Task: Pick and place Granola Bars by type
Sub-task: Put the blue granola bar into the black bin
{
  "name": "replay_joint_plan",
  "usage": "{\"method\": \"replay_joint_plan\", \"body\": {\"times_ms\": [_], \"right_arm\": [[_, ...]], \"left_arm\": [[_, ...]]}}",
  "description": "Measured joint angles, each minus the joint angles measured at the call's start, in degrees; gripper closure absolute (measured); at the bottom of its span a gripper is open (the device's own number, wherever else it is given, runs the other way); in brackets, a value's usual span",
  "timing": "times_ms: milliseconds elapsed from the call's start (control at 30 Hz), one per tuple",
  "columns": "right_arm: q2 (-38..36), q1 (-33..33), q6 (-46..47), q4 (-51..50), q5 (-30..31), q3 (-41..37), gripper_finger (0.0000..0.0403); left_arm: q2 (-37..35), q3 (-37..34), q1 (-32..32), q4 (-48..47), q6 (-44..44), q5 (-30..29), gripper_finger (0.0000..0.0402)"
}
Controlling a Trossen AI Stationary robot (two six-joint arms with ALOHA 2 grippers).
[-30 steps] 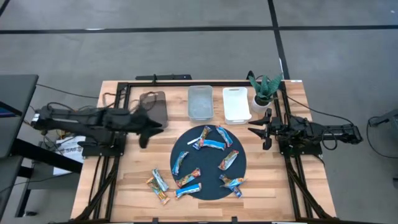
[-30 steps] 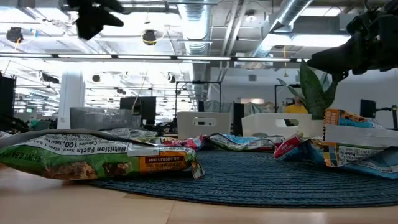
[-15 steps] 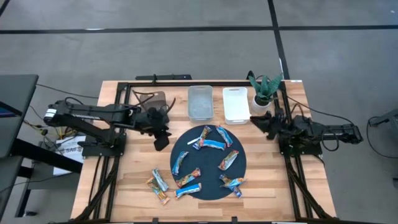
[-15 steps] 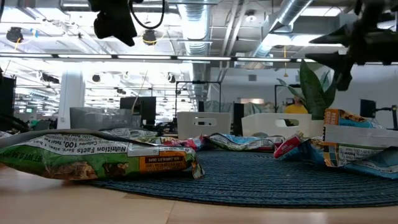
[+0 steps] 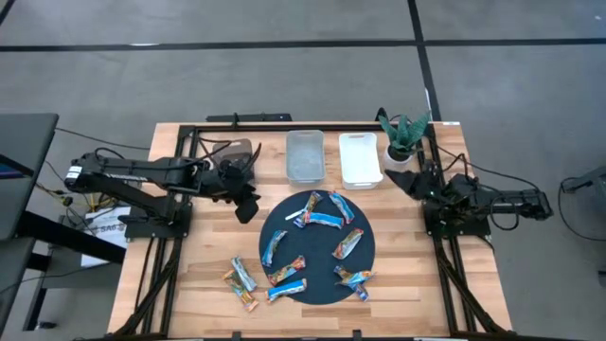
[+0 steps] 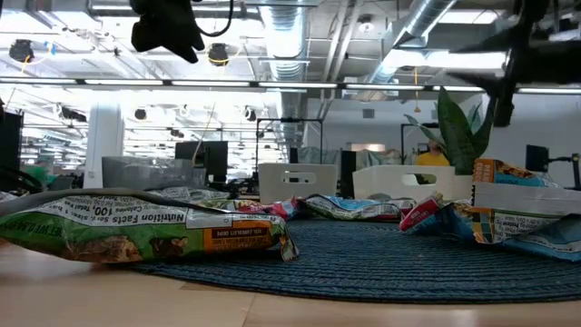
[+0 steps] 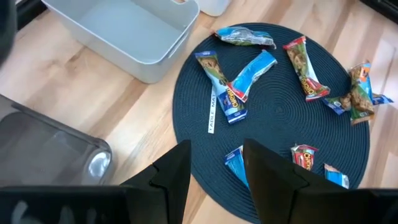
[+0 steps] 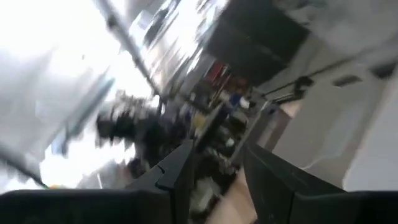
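Roughly a dozen Granola Bars point(image 5: 320, 219) scattered over the round dark mat point(image 5: 371, 248), plus a few off its near-left edge on the bare table point(image 5: 204, 275); none yet in the grey bin point(image 5: 305, 155) or the white bin point(image 5: 360, 158) at the far side. Left gripper point(image 5: 246, 206) now swung in from the table's left side to hover at the mat's far-left rim, fingers point(image 7: 171, 177) parted and empty, looking down on the blue-wrapped bars beside the thin white strip point(image 7: 211, 112). Right gripper point(image 5: 414, 183) lifted and turned away within the last second, still moving beside the potted plant point(image 5: 402, 134), its wrist camera pointed out at the room; a gap between its fingers, nothing held. Likely reading: sorting not yet begun, left arm taking the first pick, probably a blue bar near the mat's far-left part. Still to come: a descent, a clean pinch on one wrapper without dragging its overlapping neighbour, then a carry to a bin.
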Motion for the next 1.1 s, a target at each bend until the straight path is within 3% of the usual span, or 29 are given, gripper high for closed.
{"method": "replay_joint_plan", "body": {"times_ms": [100,233,433,633,867,1100], "right_arm": [[4.1,0.0,-11.3,-6.8,-4.7,7.6,0.0275],[16.2,0.0,-21.9,-29.4,-4.3,20.8,0.0275],[33.4,-0.6,-26.7,-47.9,-5.0,34.1,0.0275],[44.6,-0.5,-32.1,-50.0,-8.1,39.2,0.0275],[48.7,0.1,-29.5,-50.9,-10.5,39.8,0.0275],[48.9,1.7,-30.7,-52.2,-10.6,39.8,0.0275]], "left_arm": [[0.0,0.0,0.7,0.0,-1.0,0.6,0.0263],[0.0,0.0,2.0,0.0,-1.4,2.6,0.0263],[0.2,0.0,3.7,-3.0,-1.3,4.3,0.0263],[2.5,-1.5,2.6,-5.0,4.3,14.5,0.0263],[12.9,-5.2,-0.3,2.8,-9.7,19.8,0.0263],[22.5,-5.2,-3.8,11.8,-24.4,20.1,0.0263]]}}
